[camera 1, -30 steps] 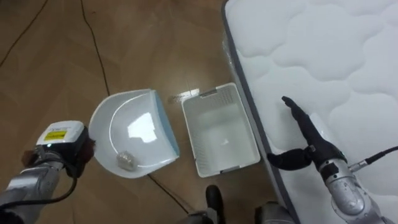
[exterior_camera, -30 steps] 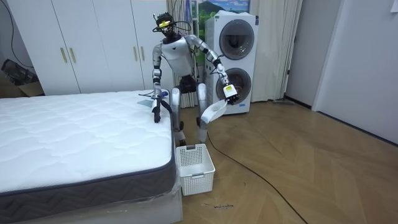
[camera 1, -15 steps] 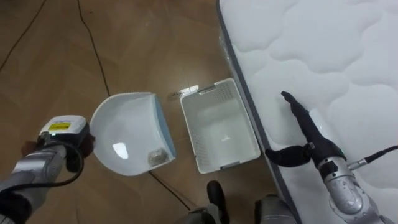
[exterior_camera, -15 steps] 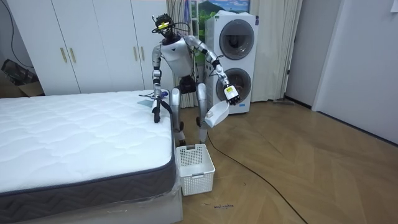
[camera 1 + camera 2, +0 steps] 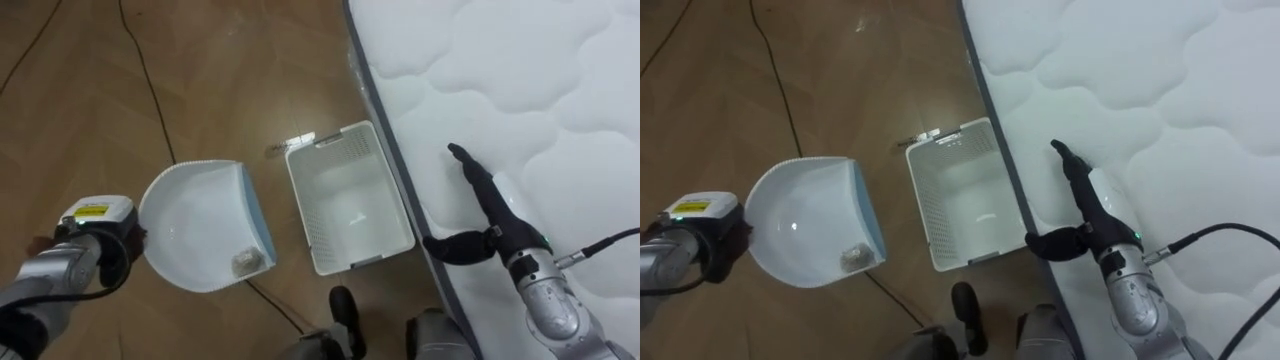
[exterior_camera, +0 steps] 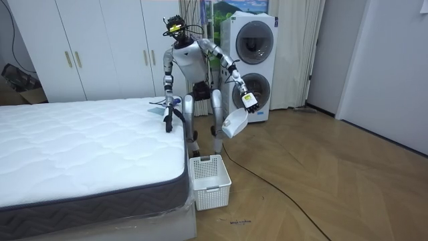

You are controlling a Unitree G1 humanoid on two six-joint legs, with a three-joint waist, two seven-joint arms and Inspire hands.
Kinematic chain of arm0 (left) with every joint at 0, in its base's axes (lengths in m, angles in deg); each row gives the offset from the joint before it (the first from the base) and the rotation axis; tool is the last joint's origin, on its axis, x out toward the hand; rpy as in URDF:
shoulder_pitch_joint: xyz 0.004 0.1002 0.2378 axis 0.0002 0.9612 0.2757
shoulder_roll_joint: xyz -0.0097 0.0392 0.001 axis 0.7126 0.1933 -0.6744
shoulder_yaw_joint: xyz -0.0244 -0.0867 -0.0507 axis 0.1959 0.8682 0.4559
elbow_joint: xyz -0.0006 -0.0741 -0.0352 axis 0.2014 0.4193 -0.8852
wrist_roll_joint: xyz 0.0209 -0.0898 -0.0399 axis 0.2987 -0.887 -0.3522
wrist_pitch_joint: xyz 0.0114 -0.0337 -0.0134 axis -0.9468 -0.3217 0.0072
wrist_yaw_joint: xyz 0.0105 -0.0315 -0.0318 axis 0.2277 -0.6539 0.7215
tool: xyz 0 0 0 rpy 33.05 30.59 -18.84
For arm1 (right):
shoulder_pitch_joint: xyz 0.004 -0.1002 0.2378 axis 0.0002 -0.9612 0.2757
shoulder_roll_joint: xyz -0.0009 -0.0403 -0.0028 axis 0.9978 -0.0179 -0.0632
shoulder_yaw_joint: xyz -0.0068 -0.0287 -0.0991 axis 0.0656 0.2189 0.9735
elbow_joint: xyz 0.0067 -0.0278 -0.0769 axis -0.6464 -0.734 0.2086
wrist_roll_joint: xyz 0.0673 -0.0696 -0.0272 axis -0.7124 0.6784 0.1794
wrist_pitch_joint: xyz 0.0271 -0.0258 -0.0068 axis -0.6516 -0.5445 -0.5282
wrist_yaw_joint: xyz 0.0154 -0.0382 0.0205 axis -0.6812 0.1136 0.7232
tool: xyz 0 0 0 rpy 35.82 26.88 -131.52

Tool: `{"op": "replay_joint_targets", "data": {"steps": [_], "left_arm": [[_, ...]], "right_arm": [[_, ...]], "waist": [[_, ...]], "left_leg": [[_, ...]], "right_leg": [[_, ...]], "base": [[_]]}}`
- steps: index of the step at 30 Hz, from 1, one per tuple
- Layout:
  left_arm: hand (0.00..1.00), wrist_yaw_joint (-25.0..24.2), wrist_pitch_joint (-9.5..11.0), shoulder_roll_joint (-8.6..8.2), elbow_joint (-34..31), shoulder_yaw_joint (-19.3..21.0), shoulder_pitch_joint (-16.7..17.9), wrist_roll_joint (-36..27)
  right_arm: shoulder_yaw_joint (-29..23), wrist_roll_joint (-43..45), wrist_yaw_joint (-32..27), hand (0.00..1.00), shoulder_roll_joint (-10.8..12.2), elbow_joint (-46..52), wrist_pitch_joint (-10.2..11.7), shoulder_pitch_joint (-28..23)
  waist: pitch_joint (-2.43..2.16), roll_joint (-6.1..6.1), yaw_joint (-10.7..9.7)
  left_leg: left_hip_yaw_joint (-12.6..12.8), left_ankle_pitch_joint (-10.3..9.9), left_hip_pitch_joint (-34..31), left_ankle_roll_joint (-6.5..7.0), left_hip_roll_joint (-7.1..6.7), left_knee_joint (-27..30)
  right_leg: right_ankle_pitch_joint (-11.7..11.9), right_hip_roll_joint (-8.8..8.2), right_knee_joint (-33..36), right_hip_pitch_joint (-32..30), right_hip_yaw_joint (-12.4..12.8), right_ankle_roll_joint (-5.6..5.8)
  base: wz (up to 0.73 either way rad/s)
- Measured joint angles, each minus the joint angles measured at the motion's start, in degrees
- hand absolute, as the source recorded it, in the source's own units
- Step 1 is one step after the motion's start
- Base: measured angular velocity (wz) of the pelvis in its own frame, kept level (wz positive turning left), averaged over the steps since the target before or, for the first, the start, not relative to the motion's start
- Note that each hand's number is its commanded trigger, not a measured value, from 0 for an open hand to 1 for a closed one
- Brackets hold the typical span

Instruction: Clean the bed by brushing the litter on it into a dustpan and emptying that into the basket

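Note:
I stand at the corner of the bed, whose bare white quilted mattress (image 5: 560, 90) fills the right side. My left hand (image 5: 85, 250) is shut on the handle of a white dustpan (image 5: 200, 225) with a blue lip, held out over the wooden floor. A small crumpled grey scrap (image 5: 245, 263) lies inside the pan near its lip. My right hand (image 5: 490, 205) rests on the mattress edge, fingers straight and thumb spread to the left. Between the pan and the bed, a white slatted basket (image 5: 305, 215) stands on the floor with nothing visible in it.
In the room view the basket (image 6: 210, 181) sits at the mattress corner. Two stacked washing machines (image 6: 253, 67) and white wardrobes (image 6: 100, 47) stand behind me. Open wooden floor stretches to the room view's right.
My left hand has turned the dustpan a little. The scrap slid across the pan toward the lip. The right hand has stayed on the mattress.

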Motion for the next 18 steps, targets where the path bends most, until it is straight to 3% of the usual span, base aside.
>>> {"op": "replay_joint_targets", "data": {"steps": [7,14,16,18], "left_arm": [[1.0,0.01,0.0,0.03,-0.26,0.0,-1.3,0.21],[1.0,-0.05,-0.04,0.07,-0.99,-0.26,-5.51,4.44],[1.0,-0.68,-0.04,0.52,-1.98,-0.36,-6.51,6.67],[1.0,-1.88,-0.03,2.57,-4.08,-2.03,-7.87,9.19]], "right_arm": [[0.04,0.18,-0.42,0.0,-0.01,0.0,-0.2,0.05],[0.02,0.23,-0.48,0.0,-0.05,0.24,-0.21,0.14],[-0.01,0.27,-0.2,0.0,-0.13,0.55,-0.22,0.09],[-0.42,0.01,0.3,0.0,-0.54,1.04,-0.09,0.32]], "waist": [[-0.02,0.14,-0.08],[0.01,0.25,-0.44],[0.06,0.47,-0.61],[0.63,1.9,-1.7]], "left_leg": [[0.53,-0.1,-0.02,0.14,0.13,-0.43],[0.59,-0.03,-0.21,0.69,0.03,-0.65],[0.67,0.34,0.03,0.71,-0.11,-1.42],[1.06,0.3,0.06,0.76,-0.23,-1.39]], "right_leg": [[-0.09,-0.02,0.19,0.03,-0.4,-0.02],[-0.1,-0.04,0.57,0.0,-0.41,-0.05],[-0.1,-0.12,0.42,-0.01,-0.42,-0.06],[-0.1,-0.71,0.44,0.18,-0.81,-0.08]], "base": [[0.02],[0.01],[0.06],[0.09]]}}
